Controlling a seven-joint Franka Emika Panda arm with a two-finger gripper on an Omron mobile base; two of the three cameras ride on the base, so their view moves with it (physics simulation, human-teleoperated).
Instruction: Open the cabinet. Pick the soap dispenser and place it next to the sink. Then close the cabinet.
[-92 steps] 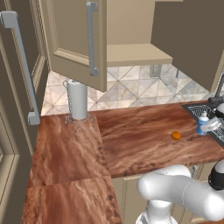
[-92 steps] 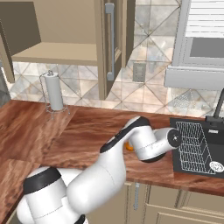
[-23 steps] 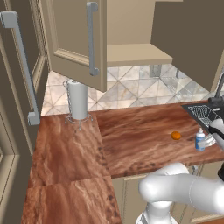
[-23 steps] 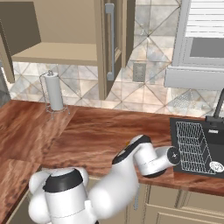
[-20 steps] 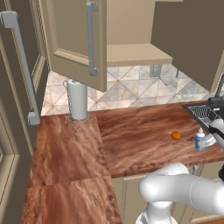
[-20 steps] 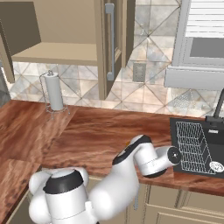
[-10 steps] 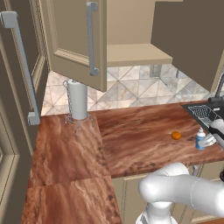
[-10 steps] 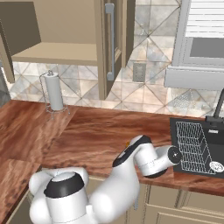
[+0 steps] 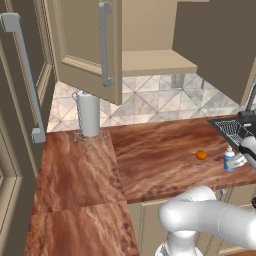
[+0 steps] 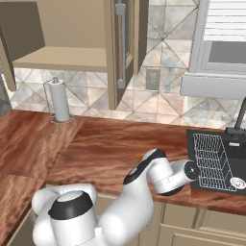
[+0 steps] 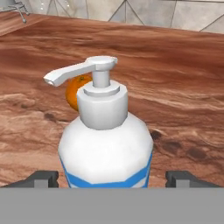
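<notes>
The soap dispenser, a white-and-blue bottle with a white pump top, stands upright on the wooden counter. My gripper is open around it, with a gap between each fingertip and the bottle. From the left base view, the soap dispenser stands just in front of the sink, by the counter's front edge. The sink is a dark basin with a wire rack. The cabinet stands open, its door swung out, and its shelf is bare.
A small orange ball lies on the counter just left of the bottle, and shows behind it as the orange ball. A paper towel roll on a wire stand is at the back left. The cabinet door hangs over the counter.
The bottle came down from beside the sink rim to the counter. In the last half second, the jaws opened off it. The bottle stays upright where it was set.
</notes>
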